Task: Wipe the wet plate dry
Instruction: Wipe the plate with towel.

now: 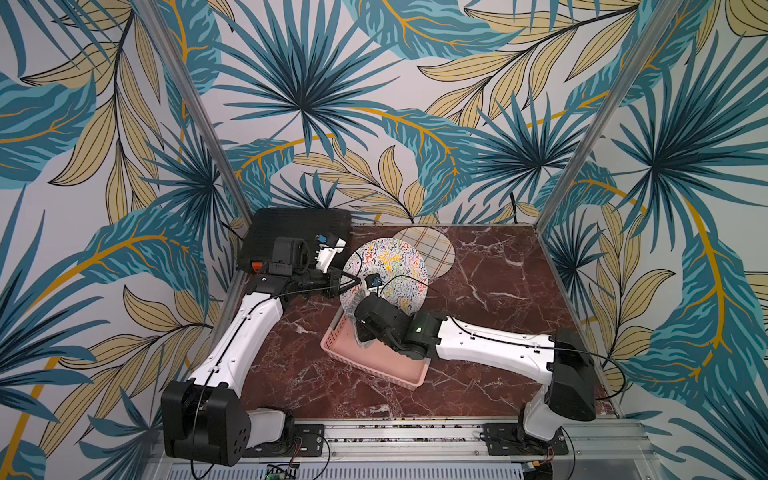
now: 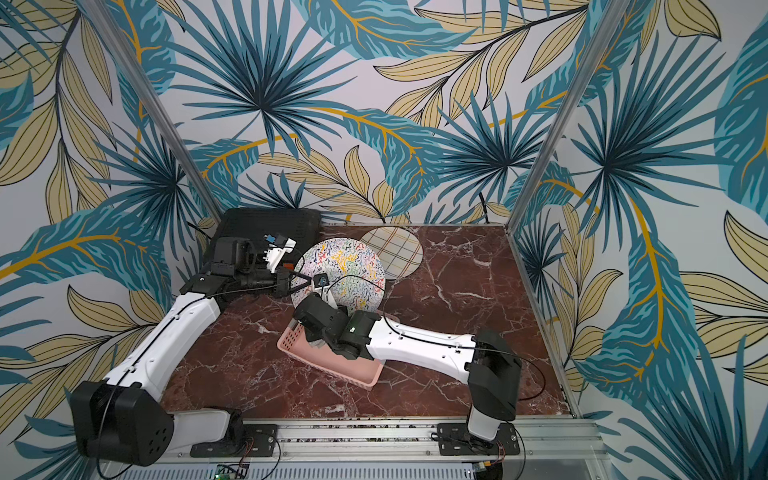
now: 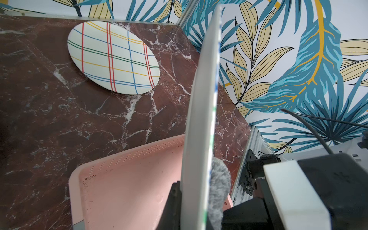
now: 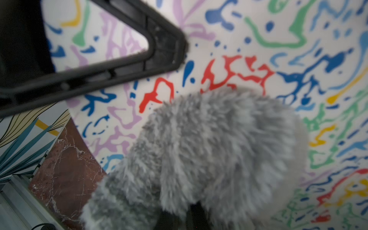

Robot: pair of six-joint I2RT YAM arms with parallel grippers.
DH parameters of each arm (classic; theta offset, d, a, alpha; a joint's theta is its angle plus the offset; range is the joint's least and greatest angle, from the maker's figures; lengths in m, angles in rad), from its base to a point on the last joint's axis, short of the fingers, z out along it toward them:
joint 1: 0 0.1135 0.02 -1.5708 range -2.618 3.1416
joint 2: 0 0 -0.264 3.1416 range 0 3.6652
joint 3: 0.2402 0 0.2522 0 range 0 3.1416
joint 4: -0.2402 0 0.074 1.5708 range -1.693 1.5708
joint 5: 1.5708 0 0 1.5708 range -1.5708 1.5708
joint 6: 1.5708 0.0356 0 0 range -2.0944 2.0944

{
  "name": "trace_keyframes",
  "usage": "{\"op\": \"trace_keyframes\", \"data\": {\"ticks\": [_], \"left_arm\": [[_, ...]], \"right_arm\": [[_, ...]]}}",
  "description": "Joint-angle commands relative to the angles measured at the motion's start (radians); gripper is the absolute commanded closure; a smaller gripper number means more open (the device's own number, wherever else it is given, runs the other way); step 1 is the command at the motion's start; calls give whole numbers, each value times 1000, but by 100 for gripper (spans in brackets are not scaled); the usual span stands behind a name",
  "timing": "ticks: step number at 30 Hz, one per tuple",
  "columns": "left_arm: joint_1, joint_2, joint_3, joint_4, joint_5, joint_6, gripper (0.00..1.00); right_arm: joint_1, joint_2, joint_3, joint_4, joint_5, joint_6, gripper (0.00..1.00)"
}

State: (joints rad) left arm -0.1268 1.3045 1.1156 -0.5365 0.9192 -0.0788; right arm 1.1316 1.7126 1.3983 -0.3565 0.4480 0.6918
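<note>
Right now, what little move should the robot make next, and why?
Probably slide the fluffy grey cloth across the face of the round plate with coloured squiggles. The left end effector is shut on its rim, holding it nearly upright above the pink plastic basket; the right end effector presses the cloth on one patch near that rim, leaving most of the face uncovered.

cloth: blurred, cropped | plate: cropped | basket: partly behind right arm
</note>
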Motion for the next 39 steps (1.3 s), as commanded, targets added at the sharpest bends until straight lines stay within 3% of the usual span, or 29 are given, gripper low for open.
{"op": "trace_keyframes", "data": {"ticks": [1, 6, 11, 16, 21, 25, 30, 39], "left_arm": [[-20, -28, 58, 32, 215, -83, 100], [-21, -31, 85, 10, 230, -78, 100], [-21, -51, 96, -28, 246, -43, 100], [-20, -71, 110, -63, 239, -4, 100], [-39, -82, 138, -165, 219, 140, 100], [-82, -92, 148, -291, 190, 312, 100], [-161, -92, 185, -428, 132, 493, 100], [-277, -81, 199, -455, 13, 596, 100]], "right_arm": [[-25, -1, -104, 26, -7, 20, 100], [-107, -125, -299, 48, 21, 103, 100], [-264, -357, -491, -4, 46, 147, 100], [-433, -556, -516, -119, 45, 114, 100], [-594, -663, -424, -205, -98, 52, 100], [-680, -611, -239, -285, -296, -3, 100], [-702, -466, 3, -338, -540, -12, 100], [-658, -147, 255, -280, -972, 98, 100]]}}
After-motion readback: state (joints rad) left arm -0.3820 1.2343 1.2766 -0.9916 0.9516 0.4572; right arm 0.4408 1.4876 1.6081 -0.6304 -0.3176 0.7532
